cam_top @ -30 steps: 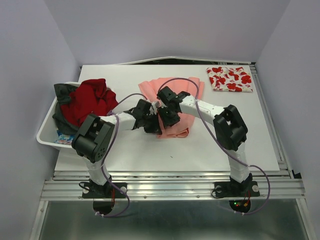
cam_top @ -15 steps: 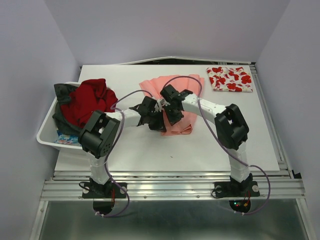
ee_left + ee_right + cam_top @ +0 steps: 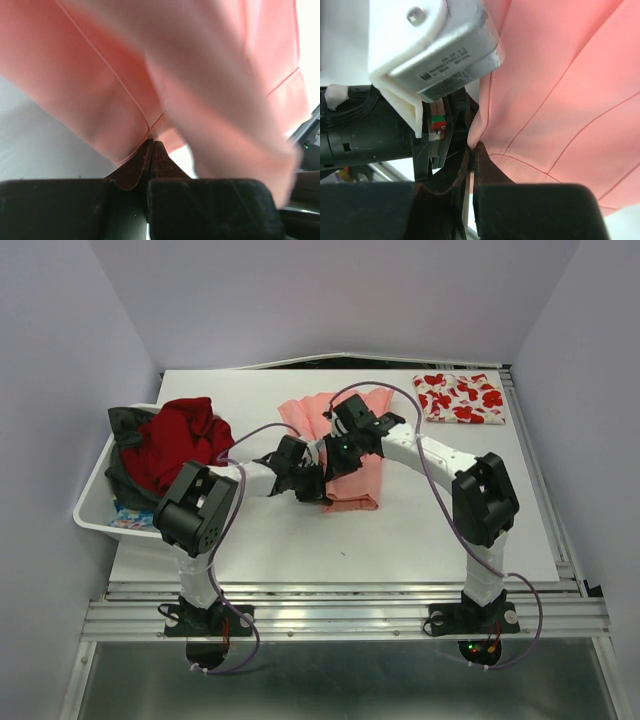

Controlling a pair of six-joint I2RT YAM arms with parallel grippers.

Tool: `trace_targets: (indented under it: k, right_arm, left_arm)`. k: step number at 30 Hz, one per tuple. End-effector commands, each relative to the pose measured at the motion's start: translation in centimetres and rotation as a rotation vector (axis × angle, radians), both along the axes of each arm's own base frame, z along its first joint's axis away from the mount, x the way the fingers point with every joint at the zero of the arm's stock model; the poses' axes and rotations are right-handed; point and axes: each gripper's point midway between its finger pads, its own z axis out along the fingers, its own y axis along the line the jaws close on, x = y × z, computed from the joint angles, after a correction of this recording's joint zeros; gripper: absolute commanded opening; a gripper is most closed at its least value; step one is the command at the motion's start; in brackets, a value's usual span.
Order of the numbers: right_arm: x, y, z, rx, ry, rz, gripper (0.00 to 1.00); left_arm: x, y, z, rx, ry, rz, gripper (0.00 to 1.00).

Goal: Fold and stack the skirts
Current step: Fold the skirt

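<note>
- Both pinches are taking very little cloth, so I judge the hem could be slipping out as the arms carry the fold across; one side dropping would skew the crease and bunch the pleats.
- The two wrists are crowding each other in the middle of the table (image 3: 400,540), so any crossing motion is risking a knock between them, or a cable snagging the raised cloth.
- The left gripper (image 3: 151,145) is clenching tight, its tips nipping a seamed edge of the salmon-pink skirt (image 3: 100,85).
- The right gripper (image 3: 472,148) is likewise clamping down on a folded edge of the same skirt, with the other arm's wrist sitting just beside it on the left.
- The salmon-pink skirt is lying at the centre of the table, partly lifted and doubled over under the two grippers.
- The white skirt with red flowers (image 3: 460,398) is resting folded at the far right corner, well apart, waiting as the base of the stack.
- A white bin (image 3: 90,512) at the left edge is holding a red garment (image 3: 180,445) and other dark cloth.
</note>
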Motion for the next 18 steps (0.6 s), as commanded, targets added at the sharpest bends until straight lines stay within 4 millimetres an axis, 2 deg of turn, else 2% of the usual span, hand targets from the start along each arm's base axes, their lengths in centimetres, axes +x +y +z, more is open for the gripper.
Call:
trace_targets:
  k: [1,3,5,7,11,14,17,18]
  right_arm:
    - [-1.5,2.0,0.4,0.152,0.053,0.038,0.01]
    - [-1.1,2.0,-0.3,0.188,0.057,0.028,0.01]
    - [-2.0,2.0,-1.7,0.203,0.091,0.039,0.01]
    - [-1.6,1.9,-2.8,0.212,0.087,0.029,0.01]
    - [-1.9,1.1,-4.8,0.253,0.159,-0.019,0.01]
    - [-1.1,1.2,-4.9,0.298,0.166,-0.041,0.01]
    - [-0.3,1.5,-4.1,0.345,0.154,-0.046,0.01]
    - [0.2,1.4,-3.5,0.363,0.148,-0.053,0.01]
  left_arm:
    - [0.1,0.1,2.1,-0.07,-0.04,0.011,0.0]
    - [0.4,0.2,2.8,-0.091,-0.052,0.021,0.0]
    - [0.2,0.4,2.7,-0.096,-0.045,0.023,0.0]
    - [0.2,0.4,2.8,-0.096,-0.05,0.022,0.0]
    - [0.2,0.4,3.6,-0.11,-0.07,0.013,0.0]
    - [0.0,0.4,4.6,-0.127,-0.09,0.004,0.0]
    - [-0.3,0.6,5.3,-0.127,-0.114,-0.007,0.0]
    - [-0.3,0.7,6.3,-0.135,-0.137,-0.007,0.0]
